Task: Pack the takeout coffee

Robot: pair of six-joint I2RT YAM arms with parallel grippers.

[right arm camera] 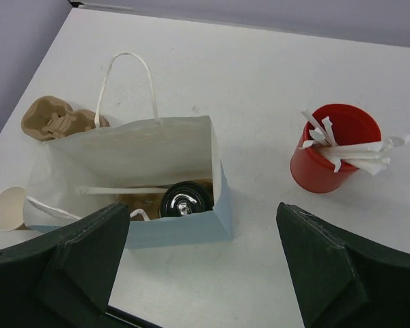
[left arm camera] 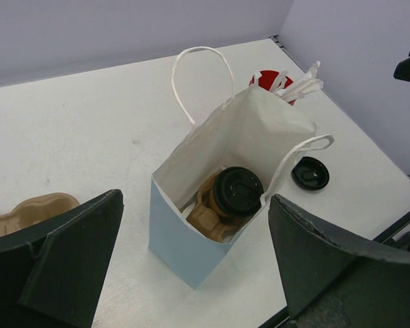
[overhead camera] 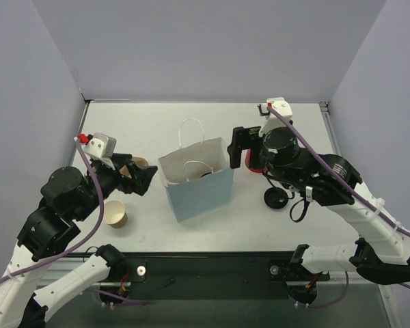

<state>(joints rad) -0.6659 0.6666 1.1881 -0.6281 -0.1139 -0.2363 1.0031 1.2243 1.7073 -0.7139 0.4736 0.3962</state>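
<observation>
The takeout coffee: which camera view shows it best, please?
Left wrist: the takeout coffee shows lid and side inside the blue bag. Right wrist shows only its lid; top external, a dark sliver.

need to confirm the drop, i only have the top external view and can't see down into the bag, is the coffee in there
Observer: Yes. The left wrist view shows the takeout coffee inside the blue bag, black lid facing up.
Operator: upright or tipped
Observer: It looks about upright, with a tan pulp carrier in the bag beside it.
Operator: right gripper holding anything
Observer: No. Its wrist view shows the right gripper open, with nothing between its fingers.
</observation>
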